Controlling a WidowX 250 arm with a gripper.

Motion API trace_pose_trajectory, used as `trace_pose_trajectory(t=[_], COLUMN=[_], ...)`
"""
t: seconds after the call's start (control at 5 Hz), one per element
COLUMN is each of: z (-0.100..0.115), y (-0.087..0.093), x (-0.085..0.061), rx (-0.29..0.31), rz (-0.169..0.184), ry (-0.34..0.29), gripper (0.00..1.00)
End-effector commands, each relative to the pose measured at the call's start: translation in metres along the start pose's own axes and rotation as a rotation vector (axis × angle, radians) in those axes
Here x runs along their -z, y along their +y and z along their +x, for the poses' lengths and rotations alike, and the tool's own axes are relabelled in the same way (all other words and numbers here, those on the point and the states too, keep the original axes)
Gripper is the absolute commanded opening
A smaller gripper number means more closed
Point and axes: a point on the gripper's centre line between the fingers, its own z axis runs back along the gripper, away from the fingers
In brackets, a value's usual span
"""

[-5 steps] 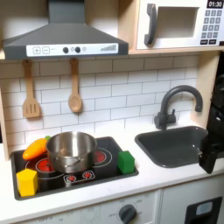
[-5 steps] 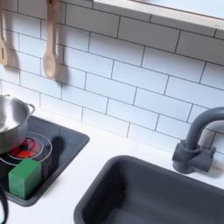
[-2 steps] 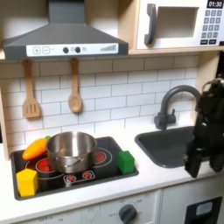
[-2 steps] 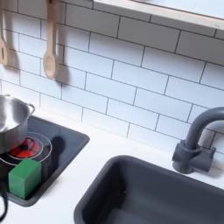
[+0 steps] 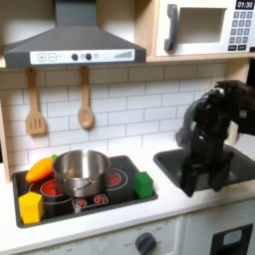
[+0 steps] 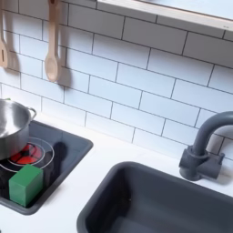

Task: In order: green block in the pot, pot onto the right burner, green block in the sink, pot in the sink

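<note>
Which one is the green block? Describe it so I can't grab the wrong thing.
Find the black cooktop left of the sink in the first exterior view. The green block sits at its right edge, beside the pot: small, bright green, unlike the larger yellow block.

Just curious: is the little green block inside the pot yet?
No. The green block sits on the cooktop, beside the pot, not inside it.
</note>
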Motion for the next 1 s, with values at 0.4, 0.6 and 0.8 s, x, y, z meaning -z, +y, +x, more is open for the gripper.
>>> trace_pose_trajectory(t=[0.4, 0.6, 0.8], z=[0.041, 0.055, 0.070], y=[0.030, 0.029, 0.028], x=[0.021, 0.026, 0.028], rx=[-0.046, -0.036, -0.070], rz=[-0.033, -0.027, -0.022], ry=[-0.012, -0.023, -0.029], gripper=[1.00, 1.00, 1.00])
